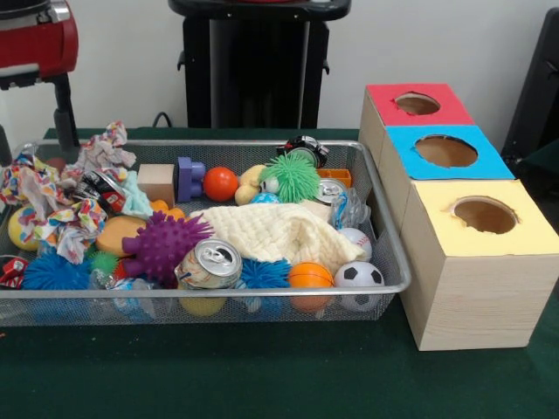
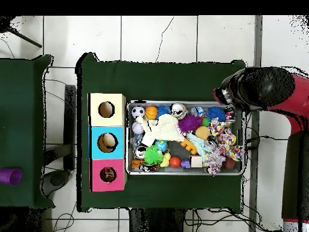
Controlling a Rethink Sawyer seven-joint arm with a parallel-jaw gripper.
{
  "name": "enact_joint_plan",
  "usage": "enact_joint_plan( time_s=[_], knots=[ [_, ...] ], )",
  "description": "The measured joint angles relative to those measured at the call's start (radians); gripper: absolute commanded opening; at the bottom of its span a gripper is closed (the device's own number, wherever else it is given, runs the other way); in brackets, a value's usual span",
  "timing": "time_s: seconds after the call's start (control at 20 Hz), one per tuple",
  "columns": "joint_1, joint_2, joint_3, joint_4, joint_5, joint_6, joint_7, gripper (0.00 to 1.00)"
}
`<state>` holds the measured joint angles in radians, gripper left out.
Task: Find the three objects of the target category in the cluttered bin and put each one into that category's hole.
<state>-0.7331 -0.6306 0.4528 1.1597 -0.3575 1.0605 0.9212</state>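
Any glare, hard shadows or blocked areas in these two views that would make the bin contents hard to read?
Front view: even, soft light; a small highlight on the silver can top; the cream cloth hides whatever lies under it. Overhead view: the red arm overhangs the bin's corner, and objects are too small to tell apart reliably; no strong shadows on the green table cover.
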Motion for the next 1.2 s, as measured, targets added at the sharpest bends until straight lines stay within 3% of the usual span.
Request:
enact_joint_plan(
  time_s=[1.2],
  knots=[
    [-0.031, 0.07, 0.0, 0.074, 0.025, -0.147, 0.0, 1.0]
  ],
)
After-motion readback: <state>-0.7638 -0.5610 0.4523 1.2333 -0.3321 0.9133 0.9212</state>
